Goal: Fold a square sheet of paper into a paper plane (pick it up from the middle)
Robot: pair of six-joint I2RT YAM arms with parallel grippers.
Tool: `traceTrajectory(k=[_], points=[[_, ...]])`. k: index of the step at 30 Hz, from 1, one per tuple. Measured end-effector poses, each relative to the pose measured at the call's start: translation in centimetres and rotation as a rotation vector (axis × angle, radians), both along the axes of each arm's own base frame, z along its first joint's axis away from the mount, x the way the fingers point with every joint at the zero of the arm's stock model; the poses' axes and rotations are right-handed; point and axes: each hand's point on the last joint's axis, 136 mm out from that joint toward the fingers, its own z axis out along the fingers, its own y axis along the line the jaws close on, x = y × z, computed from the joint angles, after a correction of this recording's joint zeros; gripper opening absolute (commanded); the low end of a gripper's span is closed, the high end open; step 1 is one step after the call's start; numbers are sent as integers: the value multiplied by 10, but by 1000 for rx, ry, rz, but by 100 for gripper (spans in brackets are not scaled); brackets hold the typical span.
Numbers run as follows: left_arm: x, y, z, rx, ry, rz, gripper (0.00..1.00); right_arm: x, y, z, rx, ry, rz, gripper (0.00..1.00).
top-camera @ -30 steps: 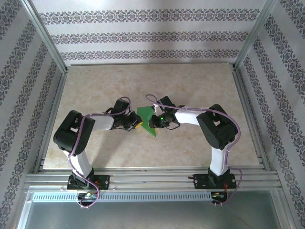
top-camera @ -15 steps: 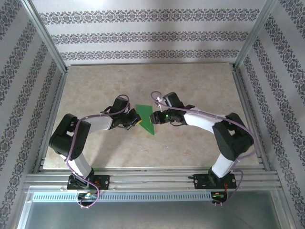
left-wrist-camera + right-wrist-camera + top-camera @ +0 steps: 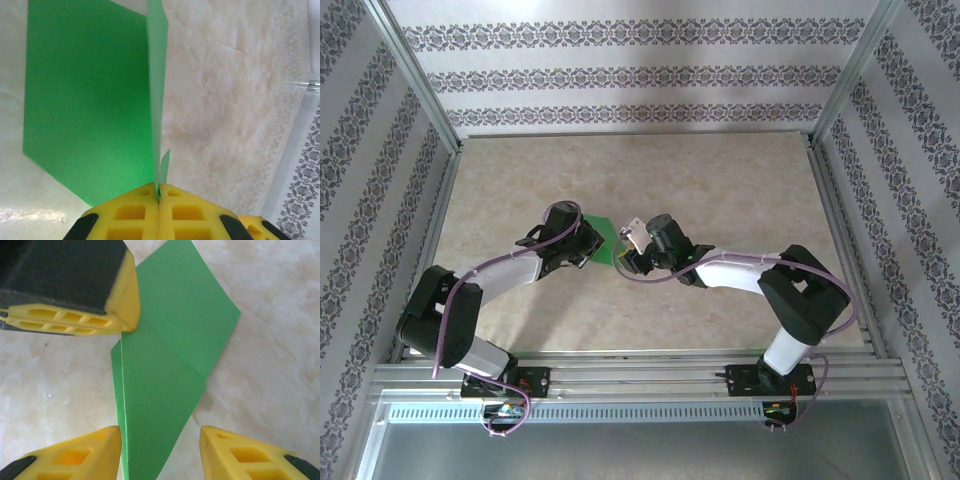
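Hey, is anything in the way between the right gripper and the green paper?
Nothing visible. The right gripper is open just over the paper; the left gripper pinches the paper's edge, off to the side.

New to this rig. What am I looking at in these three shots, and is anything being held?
Two robot arms stand at the near edge of a table, each ending in a two-finger gripper. The wide shot comes from a fixed camera above and behind them. The other two come from cameras on the wrists, each looking out past its own gripper. Above the table hangs one creased sheet of green paper. The left gripper is shut, pinching a raised flap of it. The right gripper is open, straddling the paper and holding nothing.
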Motion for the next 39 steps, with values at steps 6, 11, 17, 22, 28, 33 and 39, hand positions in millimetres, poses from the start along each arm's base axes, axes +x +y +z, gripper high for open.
traceTrajectory(k=[6,11,17,22,28,33,39], points=[[-3,1,-4,10,21,17,0,-12,7,-18,-19,-83,71,47],[-4,1,-6,14,25,21,0,-26,12,-32,-18,-108,114,46],[-6,-2,-6,13,27,15,0,-27,21,-42,-6,-161,129,44],[-6,-2,-6,14,27,16,0,-17,23,-46,-11,-220,97,43],[-6,-1,-7,10,34,25,1,-5,21,-42,-29,-294,50,40],[-6,0,-8,7,41,37,1,-3,26,-36,-33,-350,45,38],[-7,0,-10,8,46,38,1,-3,30,-41,-52,-362,45,36]])
